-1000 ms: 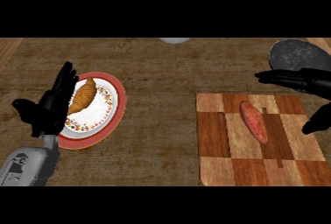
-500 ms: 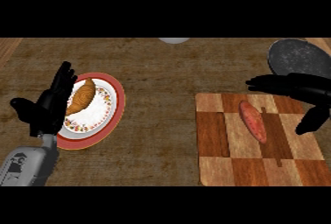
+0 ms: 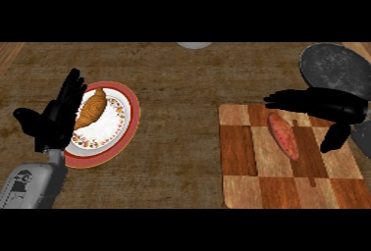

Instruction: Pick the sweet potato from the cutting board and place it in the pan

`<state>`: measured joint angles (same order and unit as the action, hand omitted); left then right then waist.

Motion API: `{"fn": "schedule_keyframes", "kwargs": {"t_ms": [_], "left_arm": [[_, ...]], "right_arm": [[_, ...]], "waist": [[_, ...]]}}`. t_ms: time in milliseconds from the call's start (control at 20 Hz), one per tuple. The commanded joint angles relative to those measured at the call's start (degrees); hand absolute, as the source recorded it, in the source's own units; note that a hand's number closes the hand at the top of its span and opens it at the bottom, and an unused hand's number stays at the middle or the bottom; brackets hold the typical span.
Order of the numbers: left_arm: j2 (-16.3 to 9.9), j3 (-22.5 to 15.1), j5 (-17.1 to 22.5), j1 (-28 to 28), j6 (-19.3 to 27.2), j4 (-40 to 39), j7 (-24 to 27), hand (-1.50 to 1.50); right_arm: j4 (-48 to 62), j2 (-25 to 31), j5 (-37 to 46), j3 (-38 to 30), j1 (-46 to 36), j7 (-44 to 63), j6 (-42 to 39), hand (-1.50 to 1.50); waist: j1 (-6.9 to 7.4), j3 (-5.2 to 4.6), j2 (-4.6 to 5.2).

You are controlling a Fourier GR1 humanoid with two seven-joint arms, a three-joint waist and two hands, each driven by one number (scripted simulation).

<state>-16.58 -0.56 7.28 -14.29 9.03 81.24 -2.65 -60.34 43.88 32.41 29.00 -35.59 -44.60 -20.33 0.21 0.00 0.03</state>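
Reach step, not yet a grasp. Reddish-orange, long sweet potato (image 3: 282, 136) lying on the chequered light-and-dark wooden cutting board (image 3: 290, 186), towards its far half, slanted along the board. Black right hand (image 3: 326, 105) hovering over the board's far right corner, fingers spread and stretched leftward past the potato's far end, thumb hanging down just to the potato's right; nothing held. Contact with the potato: cannot tell, apparently apart. Dark grey round metal pan (image 3: 333, 66) beyond the board at the far right, partly covered by the right hand.

Next, by judgement: lower the hand so fingers and thumb straddle the potato across its narrow width, close round it, lift, then carry a short way back and right to the pan.

Black left hand (image 3: 54, 117) open and resting at the left over the red-rimmed white plate (image 3: 123, 122) bearing a golden-brown croissant (image 3: 92, 109), on the brown wood-grain counter (image 3: 181, 88).
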Motion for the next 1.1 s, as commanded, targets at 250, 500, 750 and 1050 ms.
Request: {"fn": "schedule_keyframes", "kwargs": {"t_ms": [250, 500, 750, 1050], "left_arm": [[2.5, 0.3, -1.8, -0.1, -0.4, 0.5, -0.3, 0.00], [0.8, 0.9, -2.5, 5.8, -1.9, 7.3, -1.7, 0.00], [3.7, 0.3, -4.1, 2.1, 0.3, 6.2, -3.6, 0.00], [4.5, 1.0, -4.5, 4.1, -0.6, 5.9, -1.3, 0.00]], "right_arm": [[6.4, -5.3, 9.9, -1.8, -1.9, -2.3, -0.7, -1.50], [0.4, -5.8, 12.0, -2.1, 2.5, 0.4, -3.2, -1.50], [4.4, -6.9, 15.5, -2.2, 1.1, -5.1, -2.1, 1.50], [3.1, -8.7, 16.7, -3.0, 2.9, -9.3, 2.4, 1.50]], "waist": [[0.38, 0.01, 0.11], [0.18, 0.00, -0.11], [0.28, 0.01, 0.01], [0.06, 0.00, -0.04]]}}
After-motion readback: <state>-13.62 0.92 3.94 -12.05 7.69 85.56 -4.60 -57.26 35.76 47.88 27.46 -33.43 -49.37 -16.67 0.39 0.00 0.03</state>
